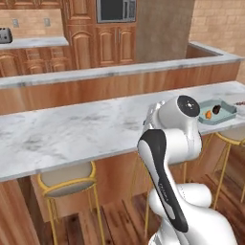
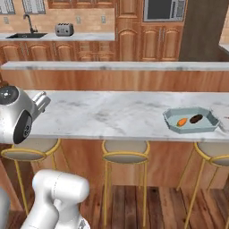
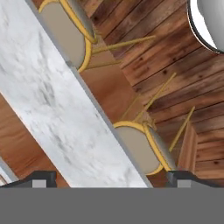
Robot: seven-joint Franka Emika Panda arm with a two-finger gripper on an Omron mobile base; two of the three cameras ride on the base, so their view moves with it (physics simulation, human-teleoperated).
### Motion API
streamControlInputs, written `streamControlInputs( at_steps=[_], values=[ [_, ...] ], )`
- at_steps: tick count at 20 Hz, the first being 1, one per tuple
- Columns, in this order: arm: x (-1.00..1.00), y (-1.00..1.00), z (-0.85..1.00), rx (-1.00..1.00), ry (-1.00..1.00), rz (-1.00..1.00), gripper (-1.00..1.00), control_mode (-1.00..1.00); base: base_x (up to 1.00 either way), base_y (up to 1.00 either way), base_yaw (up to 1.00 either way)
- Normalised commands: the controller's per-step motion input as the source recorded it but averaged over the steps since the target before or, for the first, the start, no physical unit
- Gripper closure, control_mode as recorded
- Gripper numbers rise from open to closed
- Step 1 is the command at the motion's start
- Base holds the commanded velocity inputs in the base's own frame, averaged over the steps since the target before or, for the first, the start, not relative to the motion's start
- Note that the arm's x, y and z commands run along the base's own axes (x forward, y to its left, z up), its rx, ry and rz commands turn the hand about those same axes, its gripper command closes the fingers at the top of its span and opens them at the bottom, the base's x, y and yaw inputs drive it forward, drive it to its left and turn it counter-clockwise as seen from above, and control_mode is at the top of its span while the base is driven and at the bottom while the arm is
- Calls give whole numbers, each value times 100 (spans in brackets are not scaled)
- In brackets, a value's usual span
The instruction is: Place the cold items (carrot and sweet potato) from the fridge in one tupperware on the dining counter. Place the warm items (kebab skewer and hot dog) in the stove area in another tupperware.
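A teal tupperware (image 2: 213,125) (image 1: 228,116) sits on the marble dining counter (image 2: 112,114) toward its right end. Inside it lie the orange carrot (image 2: 182,121) (image 1: 208,114) and the dark sweet potato (image 2: 196,118) (image 1: 217,109). My gripper (image 3: 111,177) hangs over the counter's near edge, well left of the tupperware. It points down at the marble and the stools, open, with nothing between its fingertips (image 3: 43,178). The kebab skewer's end shows at the counter's far right. The hot dog is out of view.
Yellow-framed stools (image 2: 124,157) (image 1: 67,182) stand under the counter's near edge on the wood floor. Behind the dining counter runs a higher wooden ledge (image 2: 112,66). The back wall has cabinets, a microwave (image 2: 163,10), a toaster (image 2: 64,29) and a sink (image 2: 26,35).
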Motion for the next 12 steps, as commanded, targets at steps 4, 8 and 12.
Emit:
streamControlInputs(
  at_steps=[4,8,12],
  values=[
    [0,0,0,0,0,0,-100,100,-5,100,3],
    [0,0,0,0,0,0,-100,100,0,100,0],
    [0,0,0,0,0,0,-100,100,22,100,0]
  ],
)
